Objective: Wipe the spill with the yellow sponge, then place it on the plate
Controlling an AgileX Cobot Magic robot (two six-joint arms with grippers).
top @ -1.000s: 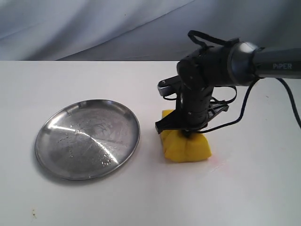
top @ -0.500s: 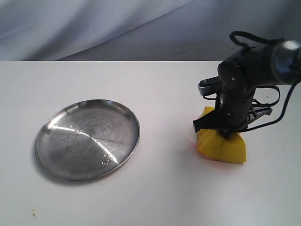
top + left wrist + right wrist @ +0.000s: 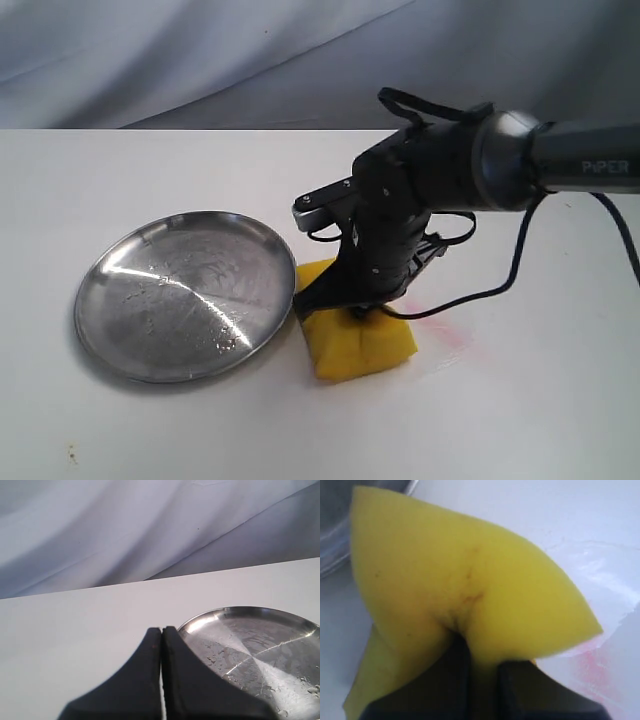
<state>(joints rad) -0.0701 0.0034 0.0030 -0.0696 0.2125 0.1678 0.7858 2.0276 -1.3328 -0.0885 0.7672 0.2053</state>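
The yellow sponge (image 3: 357, 338) lies on the white table (image 3: 150, 430), just beside the right edge of the plate (image 3: 110, 262). Whether its near corner touches the rim, we cannot tell. It is not on the plate. The sponge is squeezed in its middle, so its top face folds into a crease and its ends bulge out on both sides.

The right gripper (image 3: 366, 309) comes down from above and is clenched on this fold. In the right wrist view we see the two dark fingers (image 3: 449, 680) close together with yellow foam (image 3: 470, 580) pinched between them.

On the side of the sponge away from the plate, the right wrist view shows the spill (image 3: 612, 587) as a pale watery film on the table. A faint pink-red stain (image 3: 595, 667) lies at its near edge. In the exterior view only a thin pink streak (image 3: 452, 337) is visible there.

The plate is round, shiny and scratched, with small drops on its surface.

The left gripper (image 3: 161, 630) is not seen in the exterior view. In its own wrist view its two black fingers are pressed together with nothing between them. It hangs above the table, and the plate (image 3: 200, 620) lies near it.

A black cable (image 3: 516, 250) loops from the right arm (image 3: 560, 160). A grey-blue cloth (image 3: 200, 60) hangs behind the table.
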